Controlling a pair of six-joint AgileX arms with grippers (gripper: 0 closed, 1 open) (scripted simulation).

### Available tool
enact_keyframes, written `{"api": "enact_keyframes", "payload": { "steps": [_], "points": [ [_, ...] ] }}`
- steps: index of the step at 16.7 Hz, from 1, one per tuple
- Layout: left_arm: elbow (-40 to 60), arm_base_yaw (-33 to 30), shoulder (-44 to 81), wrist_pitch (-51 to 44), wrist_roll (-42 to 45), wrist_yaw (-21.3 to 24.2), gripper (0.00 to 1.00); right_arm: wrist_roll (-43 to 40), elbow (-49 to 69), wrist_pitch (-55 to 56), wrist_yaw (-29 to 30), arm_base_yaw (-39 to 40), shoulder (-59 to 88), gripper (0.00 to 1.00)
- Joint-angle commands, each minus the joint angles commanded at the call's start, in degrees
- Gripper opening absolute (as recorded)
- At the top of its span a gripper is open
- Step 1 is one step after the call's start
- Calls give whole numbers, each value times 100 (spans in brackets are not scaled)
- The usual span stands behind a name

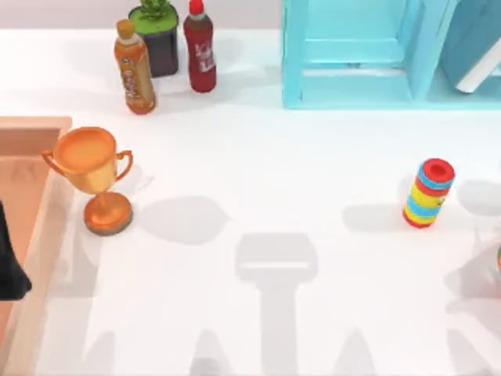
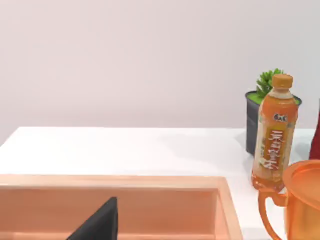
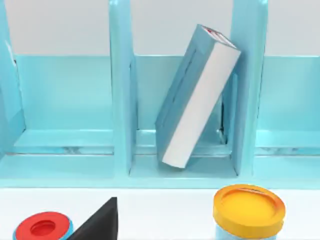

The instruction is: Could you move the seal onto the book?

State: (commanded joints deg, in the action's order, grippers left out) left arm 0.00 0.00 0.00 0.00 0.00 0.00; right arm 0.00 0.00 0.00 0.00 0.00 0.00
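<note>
Book (image 3: 200,100) leans tilted inside a shelf (image 3: 121,100) compartment at the bench's back right; can't place the seal, likely a light rigid block, pinch flat sides low; left gripper (image 2: 100,225) and right gripper (image 3: 100,225) grip state can't tell.

- Middle of the white table (image 1: 274,164) lies open.
- Trophy (image 1: 92,176) and wooden tray (image 1: 35,235) crowd the left side.
- Bottles (image 1: 135,69) and shelf (image 1: 352,86) line the back.
- Striped can (image 1: 428,193) stands right.
</note>
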Motion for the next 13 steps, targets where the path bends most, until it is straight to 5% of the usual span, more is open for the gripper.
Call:
{"api": "enact_keyframes", "payload": {
  "steps": [6, 13],
  "points": [
    [0, 0, 0, 0, 0, 0, 100, 132, 294, 351, -71, -44, 596, 100],
    [0, 0, 0, 0, 0, 0, 100, 734, 1623, 1938, -389, -244, 3718, 100]
  ]
}}
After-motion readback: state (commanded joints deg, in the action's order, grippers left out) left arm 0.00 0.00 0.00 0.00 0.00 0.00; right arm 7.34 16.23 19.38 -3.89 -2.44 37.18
